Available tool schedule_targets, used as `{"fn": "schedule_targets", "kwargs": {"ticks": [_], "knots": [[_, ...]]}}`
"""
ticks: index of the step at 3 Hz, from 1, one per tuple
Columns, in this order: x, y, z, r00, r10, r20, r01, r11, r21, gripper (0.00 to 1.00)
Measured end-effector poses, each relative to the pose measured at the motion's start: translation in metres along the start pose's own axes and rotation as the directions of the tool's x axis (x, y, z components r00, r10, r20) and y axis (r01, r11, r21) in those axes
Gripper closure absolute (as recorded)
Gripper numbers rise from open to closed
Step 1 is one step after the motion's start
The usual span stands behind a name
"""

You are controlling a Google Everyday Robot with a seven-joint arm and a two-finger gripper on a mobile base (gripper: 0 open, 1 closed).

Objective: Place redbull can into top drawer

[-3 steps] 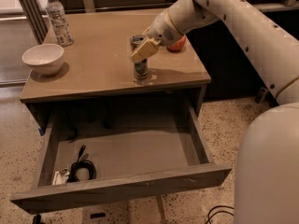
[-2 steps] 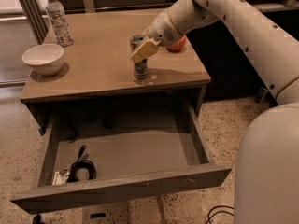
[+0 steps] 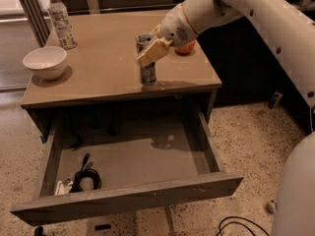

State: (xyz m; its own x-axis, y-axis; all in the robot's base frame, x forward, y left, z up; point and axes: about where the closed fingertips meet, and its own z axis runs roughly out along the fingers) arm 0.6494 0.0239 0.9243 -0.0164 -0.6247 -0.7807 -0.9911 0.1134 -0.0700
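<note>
The redbull can (image 3: 147, 72) is held upright just above the tabletop near its front edge, right of centre. My gripper (image 3: 150, 49) reaches in from the upper right and is closed around the can's upper part, with one cream finger pad (image 3: 153, 52) across its front. The can's base looks to be just above the table. The top drawer (image 3: 129, 196) is pulled wide open below the tabletop, directly under and in front of the can, and its grey floor shows.
A white bowl (image 3: 45, 62) sits at the table's left edge, and a clear water bottle (image 3: 60, 19) stands behind it. A reddish-orange fruit (image 3: 186, 48) lies behind my wrist. A coiled black cable (image 3: 84, 176) and a small white item lie in the drawer's front left corner.
</note>
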Motion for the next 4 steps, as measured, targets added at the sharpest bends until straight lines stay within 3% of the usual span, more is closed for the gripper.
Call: {"fn": "schedule_targets", "kwargs": {"ticks": [1, 2, 3, 4], "knots": [[-0.001, 0.048, -0.018, 0.998, 0.044, 0.037, -0.043, 0.9983, -0.040, 1.00], [-0.002, 0.047, -0.018, 0.998, 0.043, 0.037, -0.041, 0.9983, -0.040, 1.00], [0.004, 0.070, -0.010, 0.997, 0.064, 0.049, -0.061, 0.9961, -0.063, 1.00], [0.019, 0.109, 0.004, 0.995, 0.073, 0.069, -0.068, 0.9942, -0.084, 1.00]]}}
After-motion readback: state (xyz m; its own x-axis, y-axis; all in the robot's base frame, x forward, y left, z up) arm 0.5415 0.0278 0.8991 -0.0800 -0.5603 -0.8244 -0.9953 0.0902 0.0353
